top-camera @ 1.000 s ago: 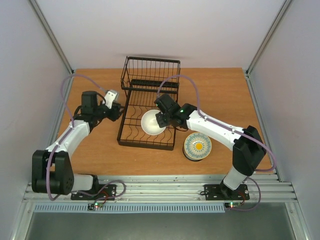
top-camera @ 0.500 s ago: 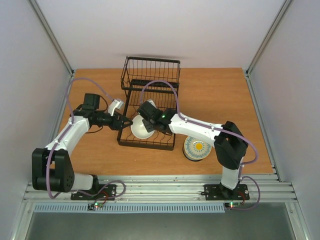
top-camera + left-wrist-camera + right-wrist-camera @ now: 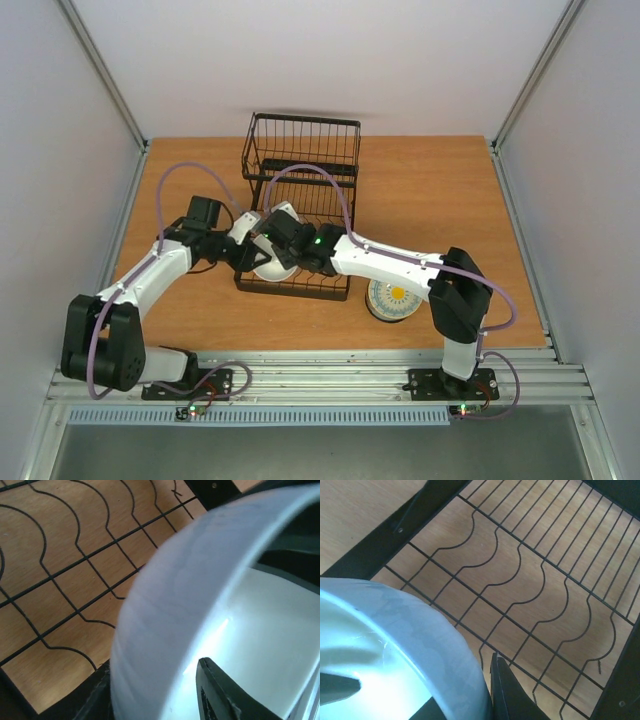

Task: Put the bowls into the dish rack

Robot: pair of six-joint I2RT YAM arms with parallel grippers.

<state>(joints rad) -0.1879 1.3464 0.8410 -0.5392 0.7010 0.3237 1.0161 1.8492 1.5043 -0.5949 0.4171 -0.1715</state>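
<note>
One white bowl (image 3: 268,262) in hand, none seated: that is your count so far, as far as the views show.

- Dish rack (image 3: 310,293): black wire, mid-table (image 3: 440,190), with its taller basket section (image 3: 302,140) toward the far edge. The slot wires (image 3: 520,580) seen from both wrists carry nothing.
- White bowl: tilted, over the rack's near-left corner, between your two grippers. Whether it touches the wires is hidden.
- Right gripper (image 3: 283,250): closed narrow on the bowl's rim, one finger (image 3: 505,690) outside the wall.
- Left gripper (image 3: 250,252): reaching in from the left, one finger (image 3: 220,695) inside the bowl and the other outside the wall. It only straddles the rim and does not pinch it yet.
- Stack of bowls (image 3: 395,293): on the table just beside the rack's near-right corner. The top one is blue-and-white patterned with a yellow centre. The number beneath cannot be counted from above.

Judgement: you appear to be on the first bowl, partway through standing it in a slot. Left to do: settle it between the wires, release it, then bring over every bowl of the stack.
</note>
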